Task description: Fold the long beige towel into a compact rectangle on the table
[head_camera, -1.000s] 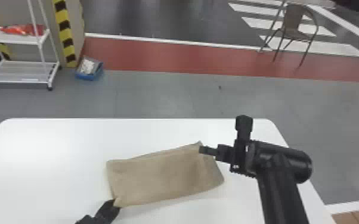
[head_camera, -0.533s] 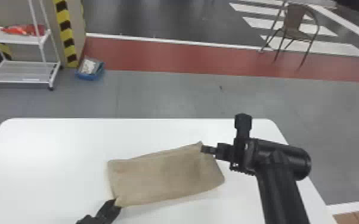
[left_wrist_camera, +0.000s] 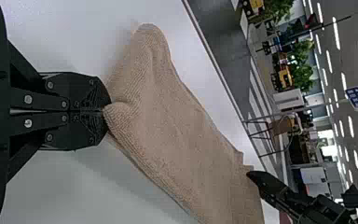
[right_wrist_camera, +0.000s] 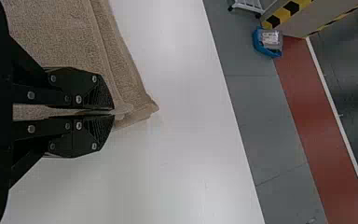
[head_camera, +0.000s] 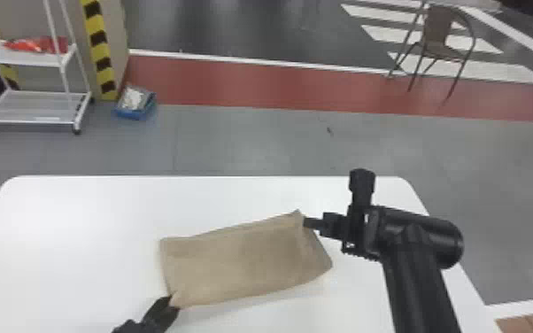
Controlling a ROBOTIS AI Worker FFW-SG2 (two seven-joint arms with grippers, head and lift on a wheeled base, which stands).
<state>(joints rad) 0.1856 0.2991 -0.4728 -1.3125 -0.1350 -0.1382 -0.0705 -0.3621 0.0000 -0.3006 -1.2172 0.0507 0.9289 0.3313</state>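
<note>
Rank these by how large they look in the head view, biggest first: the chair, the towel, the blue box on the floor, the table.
1. Table
2. Towel
3. Chair
4. Blue box

This is apparent size only; the chair stands farther off than the towel.

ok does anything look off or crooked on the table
The towel lies askew to the far edge of the table, and its layers don't line up: near the right hand, a lower one pokes out past the upper. Nothing looks spilled.
</note>
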